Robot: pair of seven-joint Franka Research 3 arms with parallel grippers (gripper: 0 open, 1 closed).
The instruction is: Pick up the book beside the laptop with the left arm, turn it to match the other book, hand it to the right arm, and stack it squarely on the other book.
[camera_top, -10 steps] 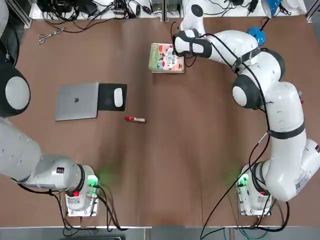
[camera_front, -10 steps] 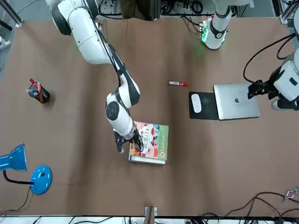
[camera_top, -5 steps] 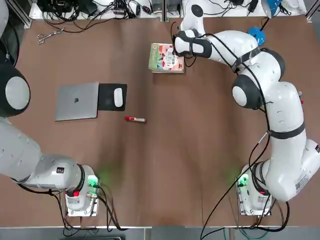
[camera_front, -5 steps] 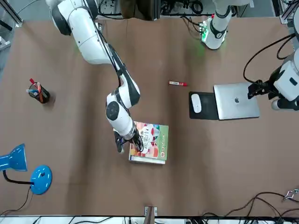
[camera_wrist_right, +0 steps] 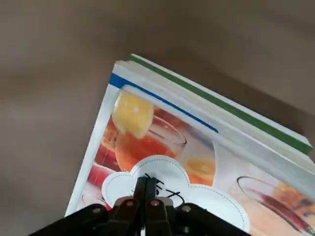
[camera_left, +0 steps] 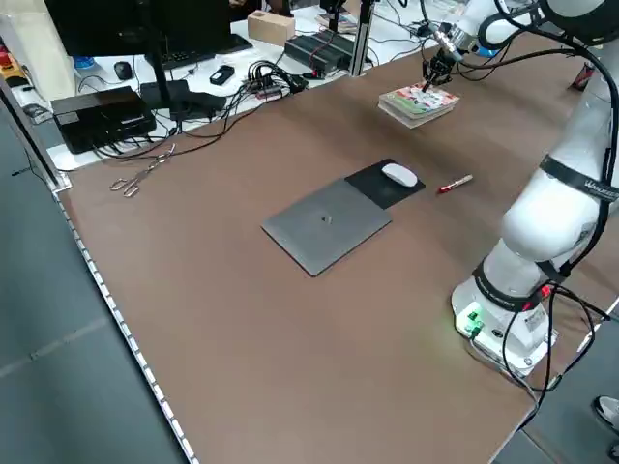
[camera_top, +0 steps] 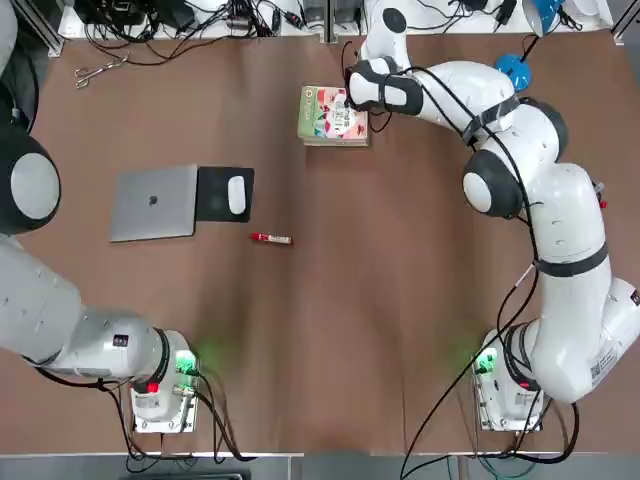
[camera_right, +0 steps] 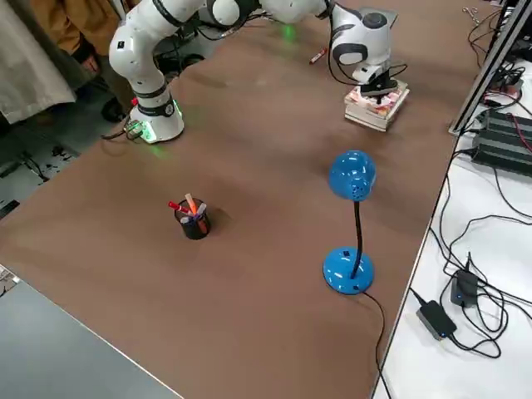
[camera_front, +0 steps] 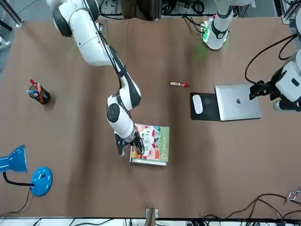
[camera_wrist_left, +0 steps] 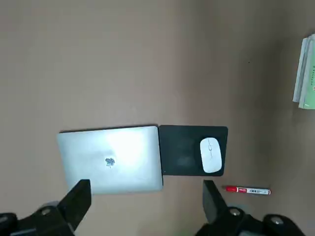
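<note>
I see a wide brown worktop [camera_top: 330, 300] with a matt, smooth surface, and most of its middle is free for moving. The laptop [camera_top: 153, 203] is the largest flat thing: a closed silver-grey rectangle with a small dark logo, lying on the left half. A black mouse pad [camera_top: 212, 193] touches its right edge and carries a white oval mouse [camera_top: 237, 195]. Near them, a little toward the arms' bases, lies a thin red marker [camera_top: 270, 238].

The book [camera_top: 332, 114], a thin paperback with a glossy cream cover, pink-red artwork and a green band, rests on the other book [camera_front: 146, 162] close to the far edge of the worktop. The stack looks nearly square, with white page edges showing under it. Behind that edge are many cables.

The right tool [camera_wrist_right: 148, 186] is over the book's cover with its two fingers pressed together, holding nothing; the tips are at the cover. The left tool [camera_wrist_left: 146, 201] hangs high above the laptop, fingers spread wide and empty.

A blue desk lamp [camera_right: 350, 216] and a black pen cup [camera_right: 194, 219] stand on the right side, well apart from the stack.
</note>
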